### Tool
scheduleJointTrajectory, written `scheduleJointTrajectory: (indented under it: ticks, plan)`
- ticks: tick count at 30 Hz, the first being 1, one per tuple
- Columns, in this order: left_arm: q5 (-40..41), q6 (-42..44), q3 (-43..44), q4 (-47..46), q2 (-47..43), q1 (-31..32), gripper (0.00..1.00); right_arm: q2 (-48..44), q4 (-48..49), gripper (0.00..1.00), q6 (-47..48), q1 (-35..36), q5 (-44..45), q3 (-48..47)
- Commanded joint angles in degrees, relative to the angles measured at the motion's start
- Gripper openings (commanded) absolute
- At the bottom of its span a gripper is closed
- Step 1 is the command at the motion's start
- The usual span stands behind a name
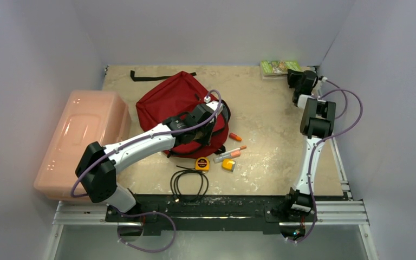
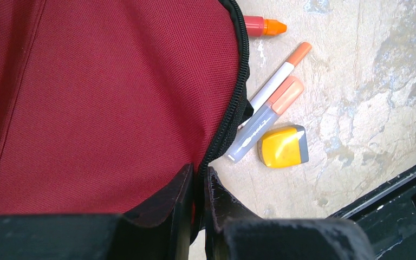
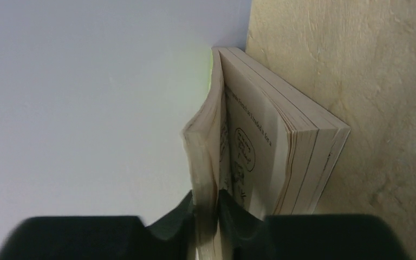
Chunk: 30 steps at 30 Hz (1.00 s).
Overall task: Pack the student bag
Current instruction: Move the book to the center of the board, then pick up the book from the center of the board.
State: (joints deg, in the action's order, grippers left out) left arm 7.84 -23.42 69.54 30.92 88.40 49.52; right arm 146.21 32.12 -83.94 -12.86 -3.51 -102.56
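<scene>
The student bag (image 1: 173, 100) is a dark red backpack lying flat at mid-table, and its red fabric (image 2: 97, 97) fills the left half of the left wrist view. My left gripper (image 1: 206, 131) (image 2: 199, 176) is shut on the bag's black zipper edge at its near right side. A green-covered book (image 1: 279, 67) lies at the far right corner against the wall. My right gripper (image 1: 297, 78) (image 3: 206, 203) is shut on the cover and top wad of pages of the book (image 3: 271, 151), lifting them away from the rest.
Beside the bag lie a short orange-capped marker (image 1: 235, 136) (image 2: 264, 26), two longer markers (image 1: 230, 154) (image 2: 273, 86), a yellow-and-grey sharpener (image 1: 228, 165) (image 2: 283, 146), a yellow tape measure (image 1: 202, 164) and a coiled black cable (image 1: 188, 181). A pale pink box (image 1: 81, 141) stands at the left.
</scene>
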Motion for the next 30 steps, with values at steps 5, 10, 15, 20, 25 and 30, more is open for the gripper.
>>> scheduleJointTrajectory:
  ticks: [5, 10, 15, 20, 25, 30]
  plan:
    - [-2.3, 0.7, 0.9, -1.7, -2.9, 0.1, 0.35, -10.9, -2.1, 0.00, 6.2, 0.7, -2.7, 8.2]
    - [-5.7, 2.8, 4.9, 0.4, -8.2, -2.0, 0.58, -24.6, -1.6, 0.00, 13.0, 0.8, -12.0, 26.6]
    - [-12.0, 0.7, 10.4, 1.9, -9.6, -3.0, 0.65, -43.0, -7.0, 0.00, 24.0, 0.7, -17.8, 45.3]
    - [-17.7, -5.7, 14.1, -2.0, -4.7, -3.3, 0.66, -57.2, -14.1, 0.00, 32.6, -0.1, -22.7, 57.1]
    - [-22.9, -12.2, 17.8, -8.9, 3.9, -3.4, 0.66, -66.6, -19.6, 0.00, 36.6, -0.1, -28.7, 62.4]
    - [-29.2, -11.0, 29.3, -8.5, 15.9, -3.9, 0.67, -75.4, -25.1, 0.00, 44.2, -0.5, -29.8, 64.3]
